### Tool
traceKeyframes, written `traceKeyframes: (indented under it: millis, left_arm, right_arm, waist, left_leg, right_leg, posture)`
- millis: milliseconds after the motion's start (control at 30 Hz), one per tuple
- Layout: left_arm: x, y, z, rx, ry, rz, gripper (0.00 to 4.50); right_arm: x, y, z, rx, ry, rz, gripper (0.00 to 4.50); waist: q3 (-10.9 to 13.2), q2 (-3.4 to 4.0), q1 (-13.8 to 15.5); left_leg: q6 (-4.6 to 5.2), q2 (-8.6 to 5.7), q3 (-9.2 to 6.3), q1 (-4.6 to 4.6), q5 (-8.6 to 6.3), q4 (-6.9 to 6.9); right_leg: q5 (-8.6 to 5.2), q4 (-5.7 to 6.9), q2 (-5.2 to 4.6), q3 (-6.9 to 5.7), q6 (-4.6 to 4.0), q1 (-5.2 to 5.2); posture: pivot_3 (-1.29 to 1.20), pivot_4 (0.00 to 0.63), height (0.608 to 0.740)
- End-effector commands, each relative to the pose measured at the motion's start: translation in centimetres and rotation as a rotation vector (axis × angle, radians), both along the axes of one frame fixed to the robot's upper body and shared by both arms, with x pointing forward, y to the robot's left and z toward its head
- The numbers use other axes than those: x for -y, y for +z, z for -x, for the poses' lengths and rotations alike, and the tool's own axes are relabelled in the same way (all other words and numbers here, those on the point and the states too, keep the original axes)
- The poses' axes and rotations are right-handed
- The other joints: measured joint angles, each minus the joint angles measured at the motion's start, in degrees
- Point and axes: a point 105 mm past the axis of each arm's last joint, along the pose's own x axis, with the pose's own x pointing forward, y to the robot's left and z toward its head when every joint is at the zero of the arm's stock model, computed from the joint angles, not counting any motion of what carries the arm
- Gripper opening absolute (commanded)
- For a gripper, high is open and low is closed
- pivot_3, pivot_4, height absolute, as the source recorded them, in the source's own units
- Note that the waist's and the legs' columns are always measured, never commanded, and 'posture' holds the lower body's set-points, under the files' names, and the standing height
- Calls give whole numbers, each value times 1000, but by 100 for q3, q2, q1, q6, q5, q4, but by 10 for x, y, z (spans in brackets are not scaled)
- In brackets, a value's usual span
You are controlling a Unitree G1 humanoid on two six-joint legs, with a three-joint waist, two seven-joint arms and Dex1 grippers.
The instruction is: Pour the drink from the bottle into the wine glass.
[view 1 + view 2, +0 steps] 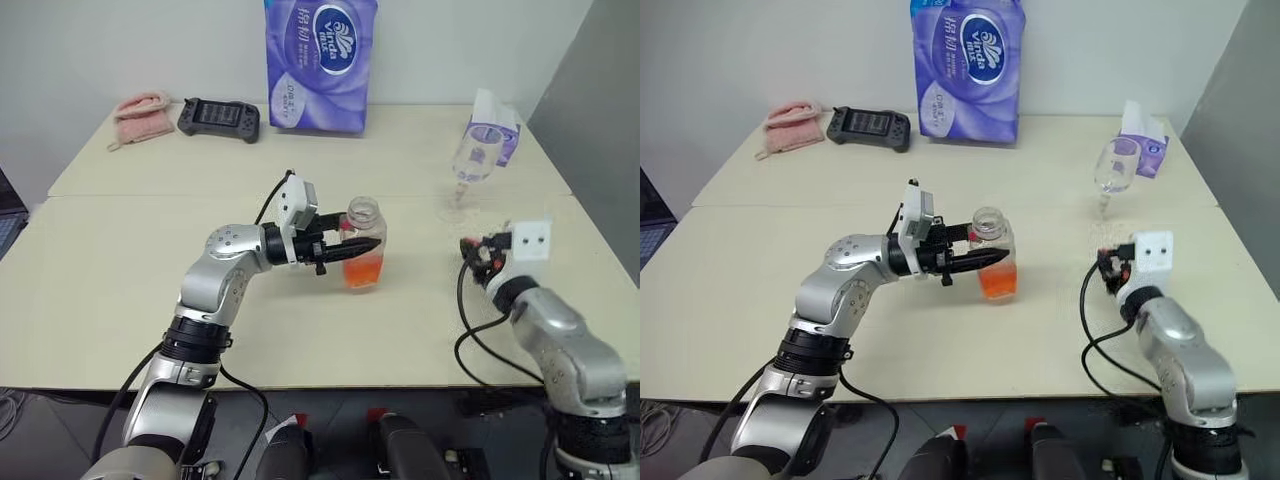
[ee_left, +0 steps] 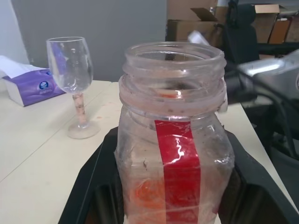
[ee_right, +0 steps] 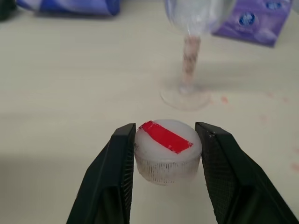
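The bottle (image 1: pixel 362 245) stands open on the table (image 1: pixel 120 290), neck bare, gripped across its middle by the left gripper (image 1: pixel 352 246), jaws clamped on the clear plastic. The drink (image 1: pixel 361 270), a translucent orange-red pool, fills only the bottom. Over on the right, the right gripper (image 3: pixel 164 154) brackets the white ribbed cap (image 3: pixel 167 150) with its red tape strip; the cap touches each jaw, held between them. The wine glass (image 1: pixel 475 170), rounded bowl on a thin stem, stands empty, well apart from the bottle. Uncapping's done; the pour is all still to come.
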Motion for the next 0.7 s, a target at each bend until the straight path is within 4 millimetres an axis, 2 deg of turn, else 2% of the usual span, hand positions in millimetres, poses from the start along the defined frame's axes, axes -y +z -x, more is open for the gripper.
traceKeyframes:
  millis: [33, 133, 333, 433, 467, 567, 700]
  left_arm:
    - [3, 18, 6, 80, -21, 22, 2071]
    - [2, 19, 4, 84, -20, 18, 2071]
    - [0, 19, 4, 86, -15, 16, 2071]
    - [0, 19, 4, 86, -11, 16, 2071]
    - [0, 19, 4, 86, -9, 17, 2071]
    - [-4, 20, -1, 90, 26, 21, 2071]
    - [-18, 26, -23, 113, 172, 28, 2071]
  right_arm:
    - [-6, 11, -5, 66, -7, -27, 3363]
    - [-9, -2, -8, 21, -12, -48, 4427]
    - [-11, -11, -6, -6, -24, -18, 4468]
    - [-7, -4, -5, 25, -27, 29, 4468]
    - [-6, 1, -5, 49, -26, 59, 4468]
    - [-4, 36, 2, 193, 37, 187, 4468]
    - [-45, 84, 32, 339, 409, 85, 4468]
  waist:
    - [0, 0, 3]
    - [0, 0, 31]
    - [0, 0, 48]
    - [0, 0, 49]
    - [0, 0, 49]
    - [0, 1, 50]
    - [0, 0, 35]
  left_leg:
    - [0, 0, -1, 0, 0, 0]
    - [0, -2, -2, -3, 0, 2]
    - [0, -4, -4, -6, 0, 3]
    - [0, -4, -5, -6, 0, 4]
    - [0, -4, -4, -6, 0, 4]
    - [0, -6, -3, -6, 0, 4]
    - [0, -2, -8, -4, 0, 4]
  right_leg:
    - [0, 0, 11, 0, 0, 0]
    - [0, -1, 11, 0, 0, 1]
    - [0, -4, 8, -1, 0, 1]
    - [0, -4, 8, -2, 0, 1]
    - [0, -4, 8, -1, 0, 1]
    - [0, -3, 8, -1, 0, 1]
    - [-2, -4, 12, -5, 3, 2]
  posture:
    - [0, 150, 740]
    - [0, 150, 740]
    - [0, 150, 740]
    - [0, 150, 740]
    - [0, 150, 740]
    - [0, 150, 740]
    - [0, 150, 740]
